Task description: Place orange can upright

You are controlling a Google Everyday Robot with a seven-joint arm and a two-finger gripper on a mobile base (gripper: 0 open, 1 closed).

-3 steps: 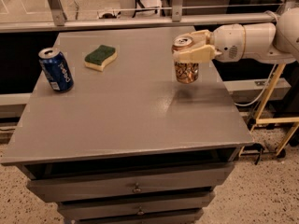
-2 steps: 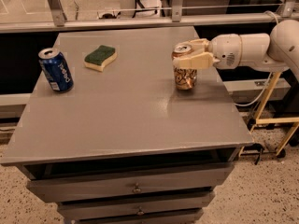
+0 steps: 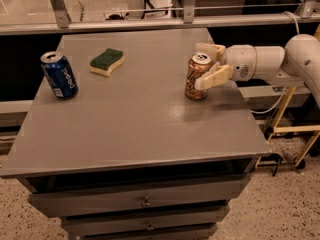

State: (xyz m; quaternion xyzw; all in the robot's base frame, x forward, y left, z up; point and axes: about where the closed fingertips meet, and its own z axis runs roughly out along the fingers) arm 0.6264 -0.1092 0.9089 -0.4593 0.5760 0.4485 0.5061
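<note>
The orange can [image 3: 194,79] stands upright on the grey table [image 3: 135,119], near its right edge. It has an orange-brown mottled label and a silver top. My gripper [image 3: 204,65] reaches in from the right at the can's upper half. Its fingers are spread, one behind the can's top and one [image 3: 214,76] across the can's front right side. The can rests on the table with the jaws loose around it.
A blue Pepsi can [image 3: 59,75] stands upright at the table's left edge. A green and yellow sponge [image 3: 107,61] lies at the back left. My white arm [image 3: 270,61] extends past the table's right edge. A metal rail [image 3: 150,21] runs behind the table, and drawers sit below it.
The can has come down from a slightly raised hold to stand on the table. My gripper has lowered and opened around it.
</note>
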